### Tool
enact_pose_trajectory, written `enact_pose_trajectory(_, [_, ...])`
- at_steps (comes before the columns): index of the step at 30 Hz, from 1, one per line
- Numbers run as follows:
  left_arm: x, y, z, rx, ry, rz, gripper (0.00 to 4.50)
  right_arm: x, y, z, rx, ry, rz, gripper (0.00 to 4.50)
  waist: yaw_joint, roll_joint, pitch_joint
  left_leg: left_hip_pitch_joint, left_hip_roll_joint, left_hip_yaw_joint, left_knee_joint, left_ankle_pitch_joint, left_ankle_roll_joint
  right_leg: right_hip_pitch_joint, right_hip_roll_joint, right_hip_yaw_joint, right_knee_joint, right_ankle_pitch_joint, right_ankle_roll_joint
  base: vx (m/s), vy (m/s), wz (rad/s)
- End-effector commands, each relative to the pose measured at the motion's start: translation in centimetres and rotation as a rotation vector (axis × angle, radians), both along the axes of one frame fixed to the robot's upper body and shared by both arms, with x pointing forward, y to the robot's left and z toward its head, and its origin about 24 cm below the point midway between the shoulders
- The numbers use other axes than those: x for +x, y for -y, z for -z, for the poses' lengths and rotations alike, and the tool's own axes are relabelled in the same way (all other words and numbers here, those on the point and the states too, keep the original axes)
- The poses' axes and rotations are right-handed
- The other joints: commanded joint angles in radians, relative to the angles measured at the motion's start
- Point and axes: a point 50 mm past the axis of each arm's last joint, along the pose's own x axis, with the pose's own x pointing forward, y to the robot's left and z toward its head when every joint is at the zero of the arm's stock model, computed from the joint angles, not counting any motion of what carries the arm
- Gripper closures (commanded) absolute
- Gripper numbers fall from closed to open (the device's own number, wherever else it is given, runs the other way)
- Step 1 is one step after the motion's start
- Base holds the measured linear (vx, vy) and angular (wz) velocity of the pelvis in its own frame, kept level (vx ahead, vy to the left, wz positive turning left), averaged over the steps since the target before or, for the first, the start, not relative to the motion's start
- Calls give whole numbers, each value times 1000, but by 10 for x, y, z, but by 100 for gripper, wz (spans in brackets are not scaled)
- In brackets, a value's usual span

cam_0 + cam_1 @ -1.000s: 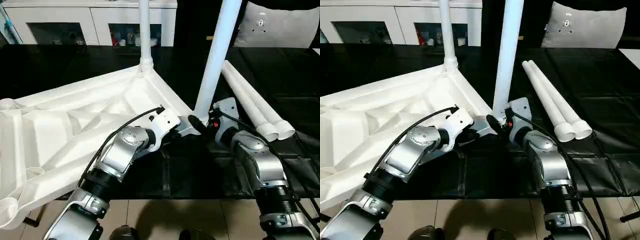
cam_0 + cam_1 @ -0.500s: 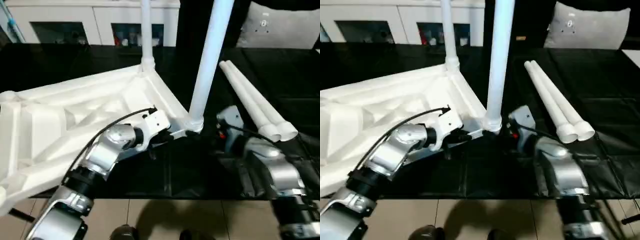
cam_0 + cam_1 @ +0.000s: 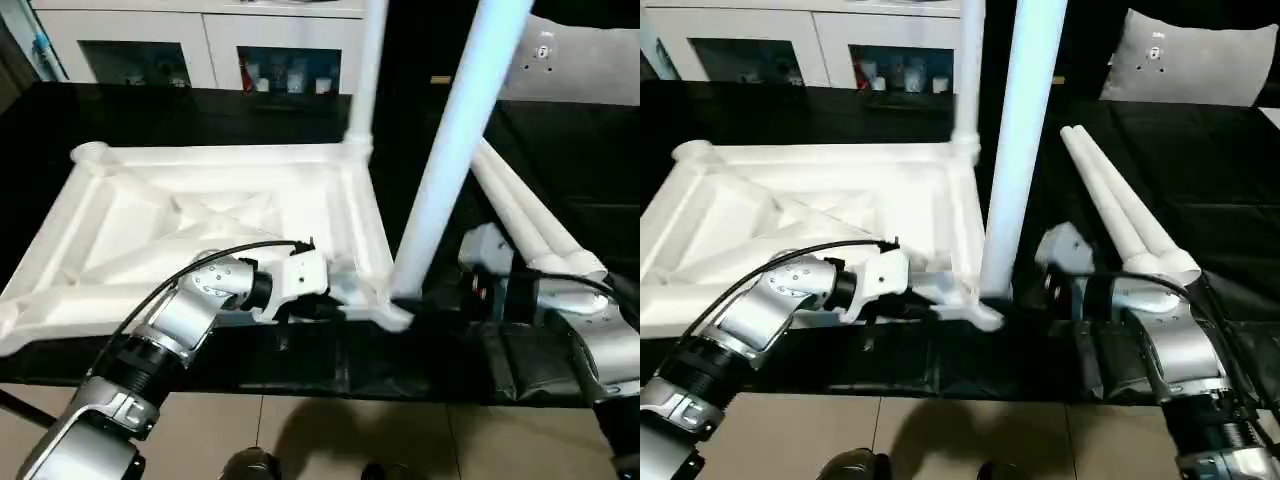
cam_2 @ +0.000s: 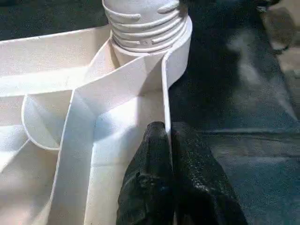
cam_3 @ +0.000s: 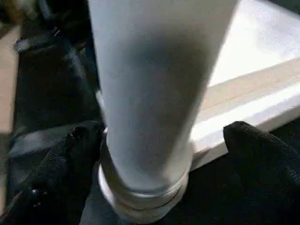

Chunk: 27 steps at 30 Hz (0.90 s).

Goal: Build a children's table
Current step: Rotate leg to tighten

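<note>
I have the table top (image 3: 215, 215) lying upside down on the black counter (image 3: 560, 140), ribbed underside up, its long axis running along the counter's near edge from left to right. Two legs already stand in the right-hand corner sockets: the far leg (image 3: 365, 70) and the near leg (image 3: 455, 150), both pointing straight up out of frame. Two spare legs (image 3: 1120, 215) lie side by side near the counter's right side, their long axes running from the near right edge away toward the back, wide ends toward me.

My left gripper (image 4: 166, 145) has its jaws clamped on the thin rim wall of the top just beside the near right socket, steadying it. My right gripper (image 5: 150, 140) stands with jaws wide apart on either side of the near leg's base, not gripping it.

I judge the second leg is not fully screwed in yet. Next I need to close the right gripper on the near leg's base again to keep turning it in, while the left-hand sockets (image 3: 88, 153) wait empty.
</note>
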Motion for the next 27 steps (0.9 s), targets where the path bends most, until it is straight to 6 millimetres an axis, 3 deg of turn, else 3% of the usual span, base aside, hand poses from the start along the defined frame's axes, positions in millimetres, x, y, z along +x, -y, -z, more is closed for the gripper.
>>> enact_pose_trajectory(1, [0,7,-13,-6,63,75,450,0,0,0,-17,-5,-22,36,0,-11,-77,13,59,-21,-64,-143,101,62,-95,54,-82,-273,-168,0,0,0])
enact_pose_trajectory(22, [1,6,-13,-29,38,68,450,-3,-8,-1,72,-86,-71,189,1,-13,-78,13,59,-20,-63,-138,100,62,-94,53,-82,-279,-172,0,0,0])
enact_pose_trajectory(27, [8,15,-16,-89,14,-47,450,4,-26,4,123,-117,81,192,-6,-11,-75,15,58,-22,-66,-143,82,58,-92,51,-84,-308,-169,0,0,0])
